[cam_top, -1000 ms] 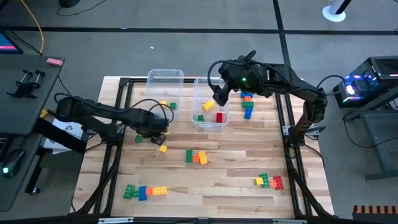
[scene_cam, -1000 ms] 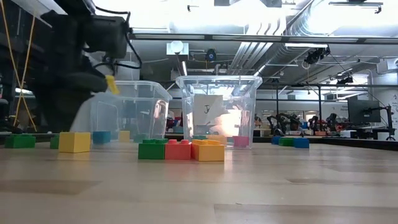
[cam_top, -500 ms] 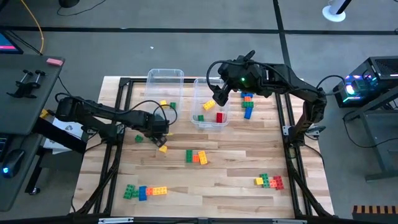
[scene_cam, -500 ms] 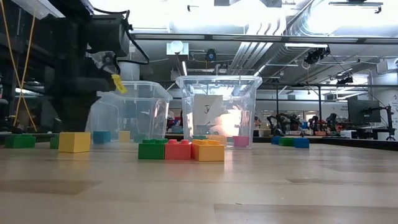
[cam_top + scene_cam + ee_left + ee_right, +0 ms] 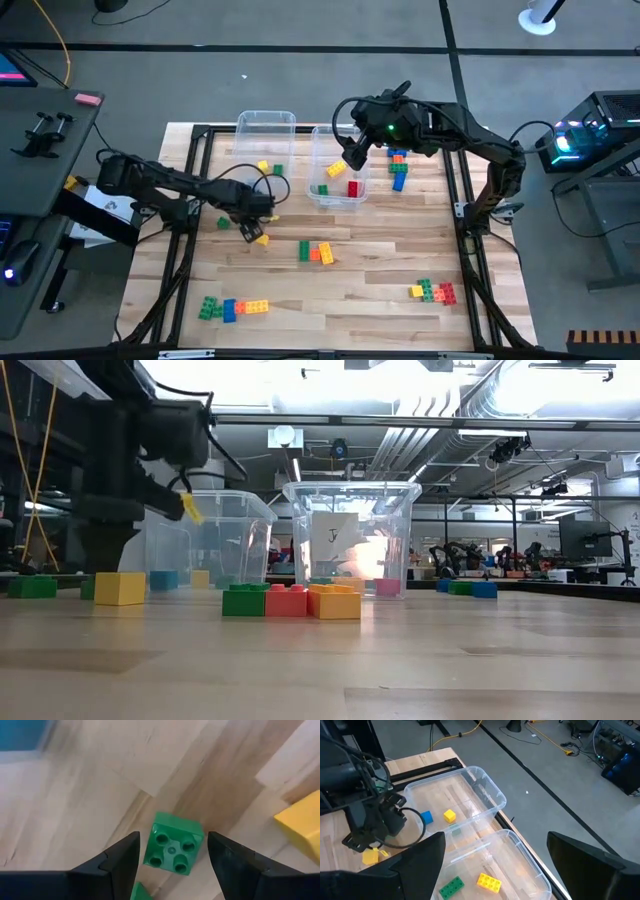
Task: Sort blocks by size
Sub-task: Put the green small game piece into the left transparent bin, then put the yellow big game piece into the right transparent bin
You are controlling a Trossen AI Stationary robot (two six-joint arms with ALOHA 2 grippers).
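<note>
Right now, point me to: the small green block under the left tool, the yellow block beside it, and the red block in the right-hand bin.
small green block [image 5: 173,850], left wrist view, studded top face.
yellow block [image 5: 303,824], left wrist view, top face near the picture's edge.
red block [image 5: 353,188], high view, top.

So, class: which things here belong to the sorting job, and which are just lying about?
Part of the job:
- green block between the left gripper fingers
- yellow block
- two clear bins

Lying about:
- pink object on the side desk
- computer tower
</note>
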